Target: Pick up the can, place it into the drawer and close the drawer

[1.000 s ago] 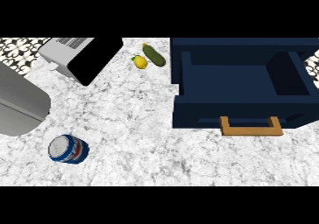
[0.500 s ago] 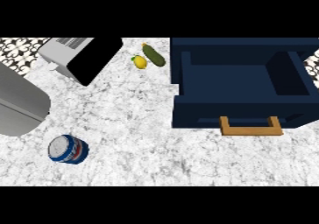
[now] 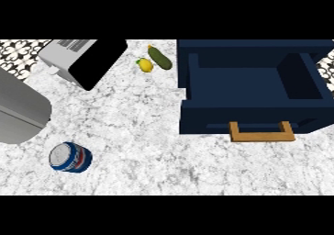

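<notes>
A white marble counter (image 3: 163, 137) fills the head view, seen from steeply above. Neither robot hand appears anywhere in the frame, so how far their fingers are open, and whether they have hold of anything, cannot be told.

The can (image 3: 70, 157), blue with a silver top and a red and white band, stands on the counter in the lower left of the frame. Nothing touches it.

In the upper right sits a dark blue drawer (image 3: 254, 87), pulled open so its bare inside faces up. A tan handle (image 3: 262, 133) juts from its front face toward the lower edge of the frame. The can and the drawer are well apart, with open marble between them.

At the upper left, a grey and black appliance (image 3: 81, 57) lies at an angle. Below it, at the left edge, is part of a large grey metal object (image 3: 14, 112). Near the top centre, a small yellow fruit (image 3: 145, 65) lies just beside a dark green vegetable (image 3: 159, 57), both left of the drawer.

Compared with the frames from a second and half a second ago, nothing has shifted: the can, drawer and other things lie in the same places.
</notes>
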Motion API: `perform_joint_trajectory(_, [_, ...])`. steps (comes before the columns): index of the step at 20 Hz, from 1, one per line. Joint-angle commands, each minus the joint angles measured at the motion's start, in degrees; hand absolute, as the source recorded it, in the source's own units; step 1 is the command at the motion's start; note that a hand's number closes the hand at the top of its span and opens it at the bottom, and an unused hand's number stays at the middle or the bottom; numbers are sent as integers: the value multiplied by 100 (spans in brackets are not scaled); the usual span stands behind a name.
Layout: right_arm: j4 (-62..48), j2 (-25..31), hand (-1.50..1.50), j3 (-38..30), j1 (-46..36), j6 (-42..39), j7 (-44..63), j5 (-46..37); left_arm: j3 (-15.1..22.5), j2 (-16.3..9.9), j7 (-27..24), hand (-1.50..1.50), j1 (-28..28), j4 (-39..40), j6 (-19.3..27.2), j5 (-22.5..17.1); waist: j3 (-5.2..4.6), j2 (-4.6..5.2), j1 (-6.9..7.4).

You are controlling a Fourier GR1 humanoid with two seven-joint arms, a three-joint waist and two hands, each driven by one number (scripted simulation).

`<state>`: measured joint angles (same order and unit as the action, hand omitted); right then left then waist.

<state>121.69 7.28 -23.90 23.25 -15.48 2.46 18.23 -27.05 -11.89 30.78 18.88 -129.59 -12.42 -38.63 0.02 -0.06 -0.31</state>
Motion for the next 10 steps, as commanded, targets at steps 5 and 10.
perform_joint_trajectory(5, [107, 156, -150, -497, -200, -150, 442, 487, 594, 260, 191, -150, -952, 505, 578, 838, -2, 6, -8])
perform_joint_trajectory(10, [271, -102, -150, -706, 237, -485, 301, 580, 572, 609, -724, -150, -379, 1212, -341, 1124, -5, 0, 12])
